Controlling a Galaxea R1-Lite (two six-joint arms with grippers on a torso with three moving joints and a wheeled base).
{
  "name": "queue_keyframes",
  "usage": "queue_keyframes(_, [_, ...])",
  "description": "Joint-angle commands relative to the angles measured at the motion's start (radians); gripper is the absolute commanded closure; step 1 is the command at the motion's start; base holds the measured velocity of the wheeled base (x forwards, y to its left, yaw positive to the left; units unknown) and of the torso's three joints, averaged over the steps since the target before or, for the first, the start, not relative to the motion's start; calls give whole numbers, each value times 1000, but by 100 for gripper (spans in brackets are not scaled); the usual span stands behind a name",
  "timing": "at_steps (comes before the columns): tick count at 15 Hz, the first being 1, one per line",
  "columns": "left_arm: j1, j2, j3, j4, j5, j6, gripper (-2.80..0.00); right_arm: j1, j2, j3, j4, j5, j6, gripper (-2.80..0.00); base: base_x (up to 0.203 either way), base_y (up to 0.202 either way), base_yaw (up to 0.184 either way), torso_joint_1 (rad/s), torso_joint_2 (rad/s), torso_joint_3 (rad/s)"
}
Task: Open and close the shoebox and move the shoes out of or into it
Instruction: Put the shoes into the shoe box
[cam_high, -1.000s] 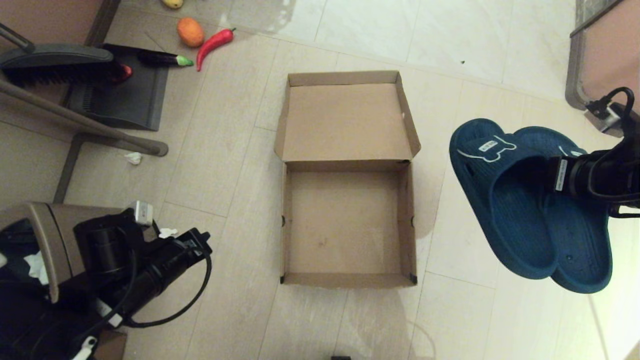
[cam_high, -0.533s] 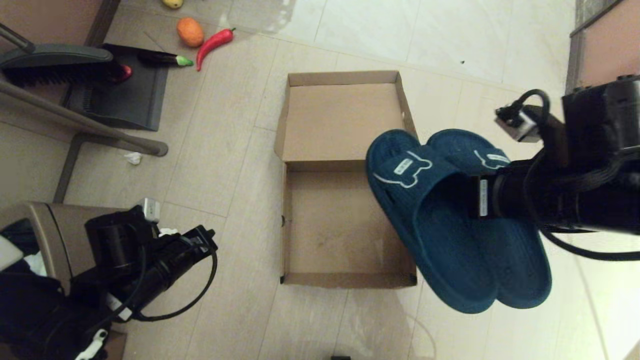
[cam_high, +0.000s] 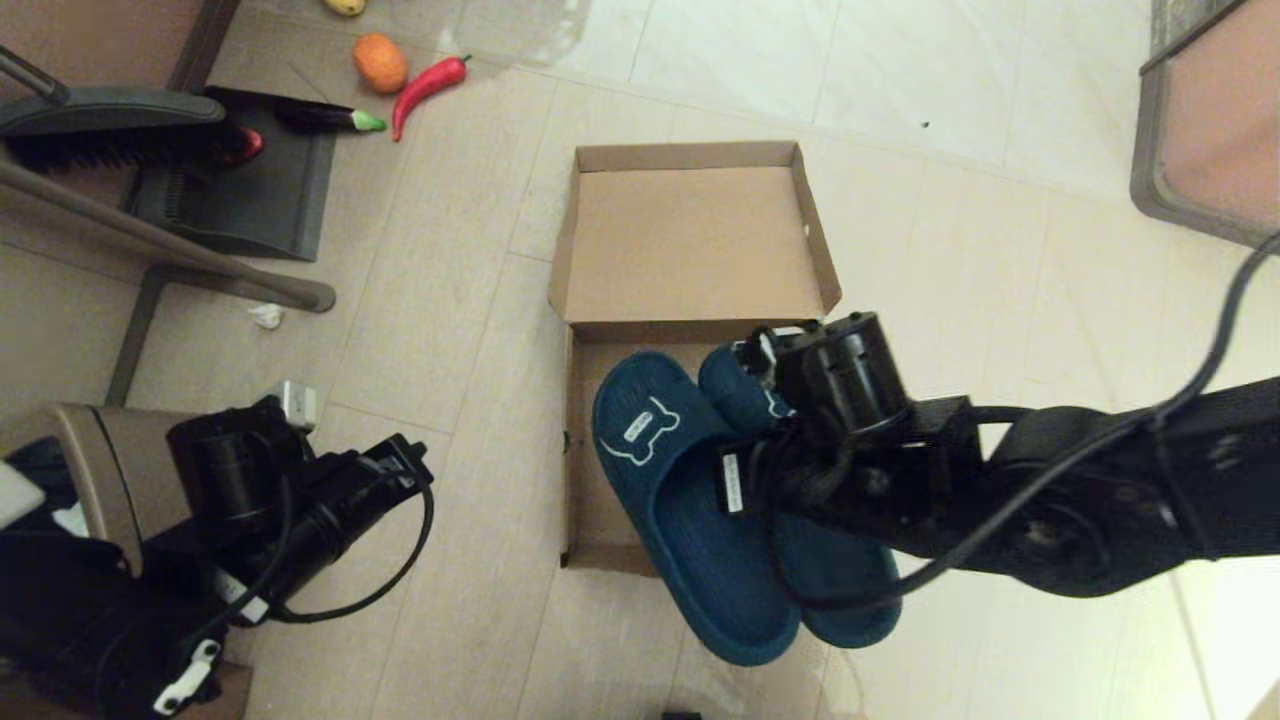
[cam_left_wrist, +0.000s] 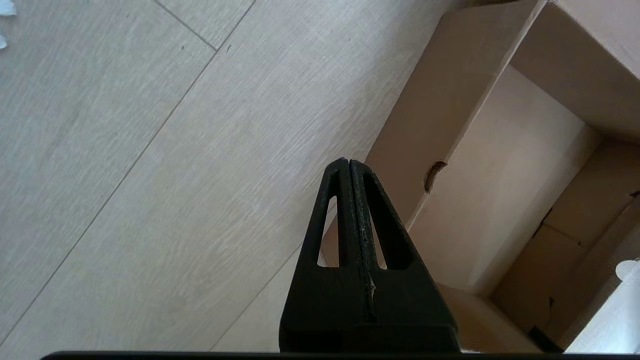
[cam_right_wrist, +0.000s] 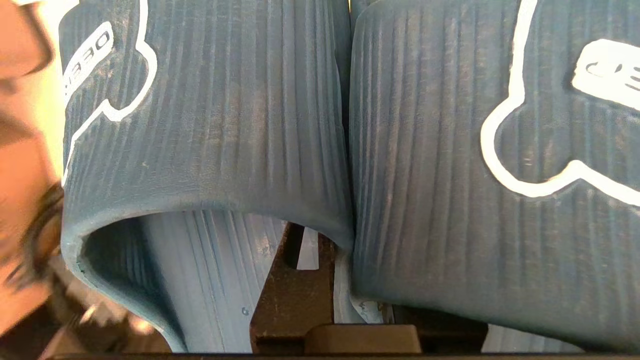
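The shoebox (cam_high: 690, 250) lies open on the floor, its lid folded back on the far side and its tray (cam_left_wrist: 500, 165) nearer me. My right gripper (cam_right_wrist: 334, 280) is shut on the inner edges of both shoes (cam_high: 690, 520), one finger (cam_right_wrist: 292, 290) inside the strap of one slipper (cam_right_wrist: 225, 125). The teal pair hangs side by side over the tray's near right part, with the heels past the near wall. At the lower left my left gripper (cam_left_wrist: 348, 165) is shut with nothing in it, parked (cam_high: 405, 470) and pointing at the tray's left wall.
A brown trash bin (cam_high: 90, 470) stands by my left arm. A dustpan (cam_high: 250, 190) and brush (cam_high: 110, 125) lie at the far left, with an orange fruit (cam_high: 381, 63), a red chili (cam_high: 428, 88) and an eggplant (cam_high: 325, 118) nearby. Furniture (cam_high: 1210, 120) fills the far right corner.
My right arm has swung left and down, carrying the shoes from beside the box's right side to above its tray. The left arm has barely shifted.
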Motion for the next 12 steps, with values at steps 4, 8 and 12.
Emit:
queue_keyframes(4, [3, 7, -6, -4, 1, -3, 0, 8, 284, -139, -137, -55, 5, 0, 0, 0, 0, 0, 0, 0])
queue_keyframes(8, [3, 2, -3, -4, 1, -3, 0, 7, 363, -198, -262, -74, 5, 0, 0, 0, 0, 0, 0, 0])
queue_keyframes(12, [3, -1, 8, -4, 1, -5, 0, -20, 370, -199, -304, -74, 1, 0, 0, 0, 0, 0, 0, 0])
